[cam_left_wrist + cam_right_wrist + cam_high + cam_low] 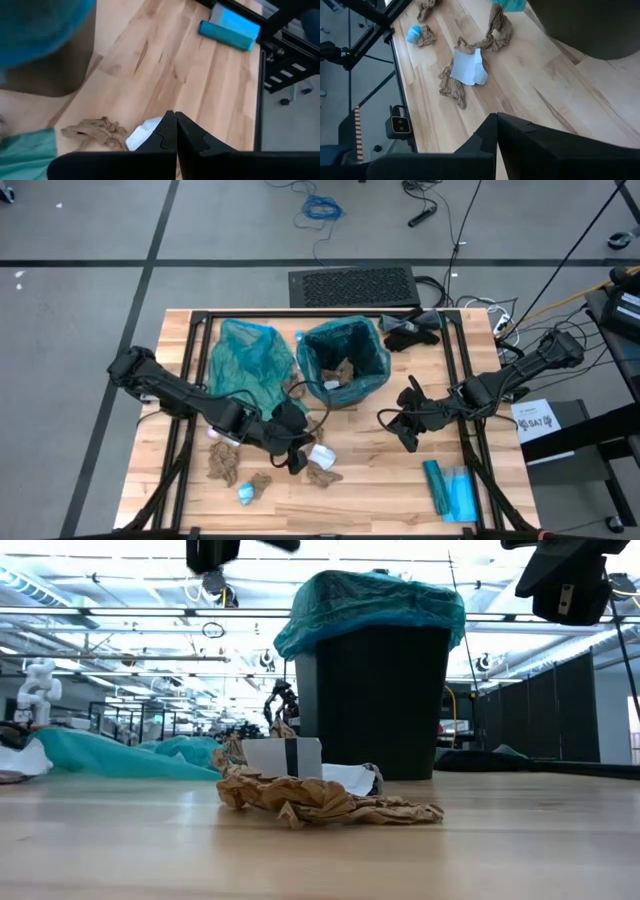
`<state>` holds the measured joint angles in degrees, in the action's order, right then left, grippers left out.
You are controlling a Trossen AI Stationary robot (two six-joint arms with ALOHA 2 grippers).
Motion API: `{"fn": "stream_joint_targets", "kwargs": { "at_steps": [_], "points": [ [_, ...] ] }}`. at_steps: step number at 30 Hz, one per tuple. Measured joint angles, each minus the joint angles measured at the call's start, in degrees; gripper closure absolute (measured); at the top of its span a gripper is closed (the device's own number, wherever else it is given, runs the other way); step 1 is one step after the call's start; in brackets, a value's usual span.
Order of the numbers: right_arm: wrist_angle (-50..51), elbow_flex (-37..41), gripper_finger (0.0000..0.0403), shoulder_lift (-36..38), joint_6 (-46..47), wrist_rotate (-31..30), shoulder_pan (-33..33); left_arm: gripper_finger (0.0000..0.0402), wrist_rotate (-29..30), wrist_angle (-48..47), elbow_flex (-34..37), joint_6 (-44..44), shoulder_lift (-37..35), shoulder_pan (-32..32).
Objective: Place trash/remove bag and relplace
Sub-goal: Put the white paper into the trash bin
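The left tool (297,463) has its fingers (167,135) pressed together on nothing and hangs well above the worktop (370,480), just beside a white paper wad (321,454) and a brown wad (323,475). The right tool (408,442) is likewise pressed together and empty, above bare wood to the right of the bin (343,363).

The trash lies mostly near the front of the worktop: brown wads (222,465) to the left tool's left, a small brown piece (261,481) and a pale-blue wad (245,494) closer to the front edge. More crumpled paper already sits inside the bin, which stands upright with a teal bag (370,602) over its rim.

A loose teal bag (245,360) is spread flat to the bin's left. A black cloth (410,332) lies to the right of the bin, toward the back, and a flat blue-teal packet (450,488) rests near the front right corner.
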<state>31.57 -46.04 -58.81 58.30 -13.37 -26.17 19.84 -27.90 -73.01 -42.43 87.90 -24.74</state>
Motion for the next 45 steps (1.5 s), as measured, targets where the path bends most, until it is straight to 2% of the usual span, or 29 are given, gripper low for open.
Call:
{"fn": "stream_joint_targets", "kwargs": {
  "at_steps": [4,10,15,18,21,26,33,39,45],
  "points": [
    [0.0,0.0,0.0403,0.0,-0.7,0.0,0.0,0.0401,0.8,-9.4,-8.9,2.1,0.0,-0.1],
    [0.0,0.0,0.0403,0.0,-0.7,0.0,0.0,0.0401,5.7,-20.1,-21.5,8.0,0.0,1.3],
    [-0.4,0.0,0.0403,0.0,-0.7,0.2,-0.1,0.0402,8.3,-25.2,-26.9,11.7,0.0,3.3],
    [-5.5,0.0,0.0403,-0.8,-3.5,2.2,-1.3,0.0402,8.1,-28.9,-27.9,11.7,0.0,3.8],
    [-10.4,-0.4,0.0403,-3.4,-5.8,3.3,-3.3,0.0402,7.4,-33.5,-27.9,11.3,0.0,3.5],
    [-8.9,-1.3,0.0403,-10.2,-4.4,3.4,-3.8,0.0402,7.1,-39.4,-27.9,6.9,0.0,1.2],
    [-12.4,-5.5,0.0403,-18.1,-5.3,4.7,-3.2,0.0402,5.4,-42.1,-25.9,4.9,0.0,-1.9],
    [-13.0,-11.8,0.0403,-24.3,-7.3,4.5,-0.8,0.0402,-2.9,-40.4,-17.0,3.7,0.0,-3.2],
    [-17.6,-17.4,0.0389,-30.4,-7.6,4.5,1.3,0.0402,-6.2,-28.5,-3.6,1.2,-2.8,-6.6]
  ]
}}
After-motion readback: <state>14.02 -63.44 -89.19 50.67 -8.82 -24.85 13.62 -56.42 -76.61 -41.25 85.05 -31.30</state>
